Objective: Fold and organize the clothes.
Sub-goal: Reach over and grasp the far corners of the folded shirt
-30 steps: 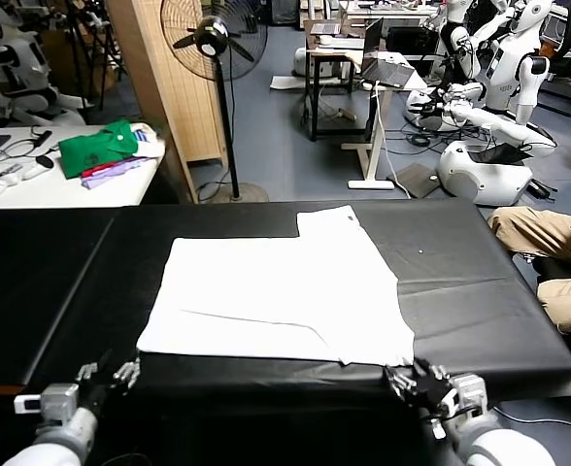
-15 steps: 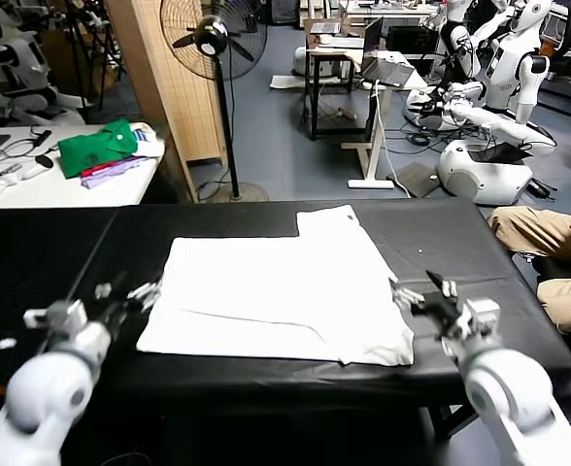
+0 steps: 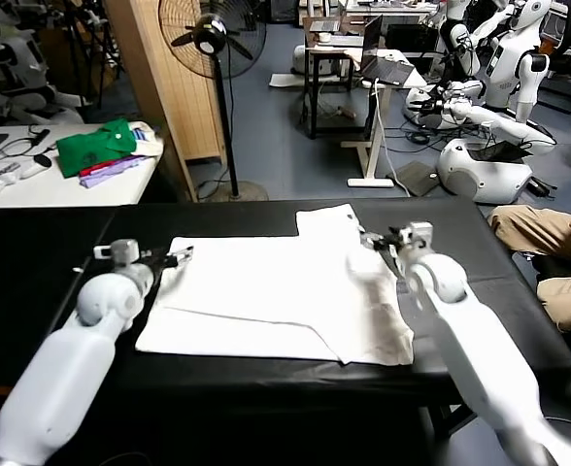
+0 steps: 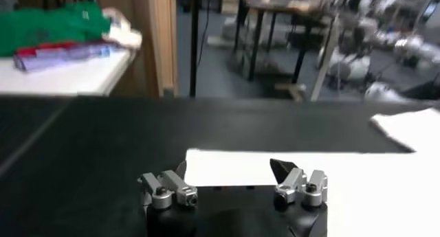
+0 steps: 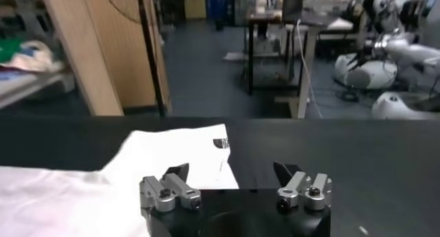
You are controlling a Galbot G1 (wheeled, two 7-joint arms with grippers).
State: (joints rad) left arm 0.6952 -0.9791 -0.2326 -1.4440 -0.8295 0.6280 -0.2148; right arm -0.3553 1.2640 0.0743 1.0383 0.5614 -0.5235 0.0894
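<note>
Both grippers are out over the table (image 3: 33,291) now, jaws spread wide, nothing held. Left gripper (image 3: 174,258) sits left of centre in the head view, at the shirt's (image 3: 266,296) far left corner; right gripper (image 3: 383,243) is right of centre, at the sleeve (image 3: 326,221) that juts toward the top middle. Shirt lies flat, plain side up, mid-frame on the black top. For a clean fold I'd say each should pinch the cloth right at its edge, one layer only, and both lift together so the hem stays straight. Both arms reach long and low from the bottom corners, forearms angled inward, wrists level, fingers pointing across the shirt.
</note>
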